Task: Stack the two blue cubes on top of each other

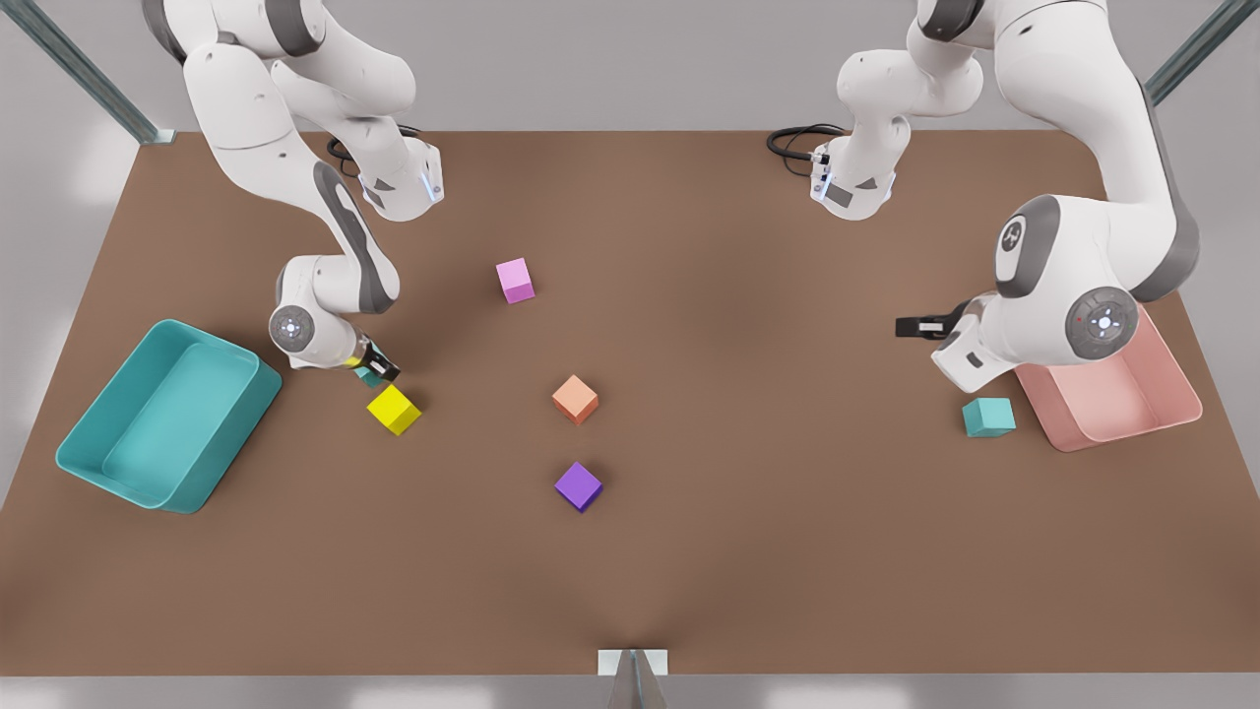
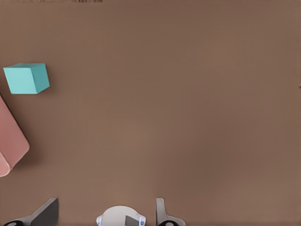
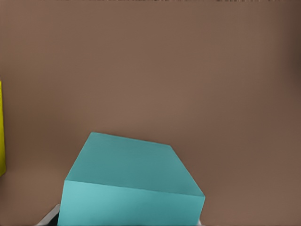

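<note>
Grasp step in hand: right gripper [image 1: 379,371] closed around one teal cube [image 3: 131,186] beside the yellow cube [image 1: 394,409] toward the bench's teal-bin end, left gripper [image 1: 920,326] waiting open-fingered near the other teal cube [image 1: 988,417] by the pink bin [image 1: 1176,418]; next, probably lifting and carrying across.

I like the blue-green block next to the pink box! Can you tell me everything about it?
The teal cube is a small, plain, smooth block with sharp edges, matching the other coloured cubes in size. It sits flat on the brown table, turned slightly askew, just beside the pink bin on the front view's right, close to it but apart. Nothing holds it: the left hand hovers above and off to the side, open.
</note>
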Action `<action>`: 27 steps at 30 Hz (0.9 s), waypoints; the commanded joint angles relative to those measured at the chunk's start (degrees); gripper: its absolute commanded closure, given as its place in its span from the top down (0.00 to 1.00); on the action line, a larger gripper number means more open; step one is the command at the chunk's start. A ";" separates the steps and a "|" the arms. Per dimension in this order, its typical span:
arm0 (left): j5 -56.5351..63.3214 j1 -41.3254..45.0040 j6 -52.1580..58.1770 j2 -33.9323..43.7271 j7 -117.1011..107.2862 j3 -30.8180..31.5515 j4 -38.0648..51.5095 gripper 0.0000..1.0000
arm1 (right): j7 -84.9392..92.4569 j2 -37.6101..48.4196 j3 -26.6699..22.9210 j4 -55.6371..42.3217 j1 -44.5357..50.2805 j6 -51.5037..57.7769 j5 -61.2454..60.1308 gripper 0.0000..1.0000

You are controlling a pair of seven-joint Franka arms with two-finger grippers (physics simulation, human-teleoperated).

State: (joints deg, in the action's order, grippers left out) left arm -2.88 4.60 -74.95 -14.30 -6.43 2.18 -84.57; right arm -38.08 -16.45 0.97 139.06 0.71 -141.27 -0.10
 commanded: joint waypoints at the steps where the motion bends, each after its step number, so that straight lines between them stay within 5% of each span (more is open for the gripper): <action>1: -0.11 0.06 -0.55 0.06 0.19 0.02 0.02 1.00 | 3.54 -0.07 0.00 -0.10 0.00 -1.38 -0.08 0.87; 5: -2.22 -0.20 -0.55 0.06 0.10 0.90 0.02 1.00 | 4.42 0.37 0.00 -0.28 -0.44 -1.20 -0.17 0.74; 16: -1.78 -0.64 -0.20 0.06 0.28 0.81 0.02 1.00 | 9.25 8.89 -0.09 0.07 -1.41 9.70 -5.44 0.72; 23: -0.46 -1.25 -0.64 -0.03 -4.29 0.28 1.69 1.00 | -3.47 7.49 -0.09 -11.78 21.60 8.47 -19.85 0.72; 27: -0.11 -6.96 -5.72 -0.55 1.86 -0.16 0.12 1.00 | -24.56 -6.65 -0.18 -26.99 35.49 1.44 -21.08 0.72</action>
State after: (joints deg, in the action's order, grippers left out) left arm -3.36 -1.00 -77.37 -14.83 -7.31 2.15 -84.27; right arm -38.27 -20.73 0.82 114.69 33.75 -135.72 -19.29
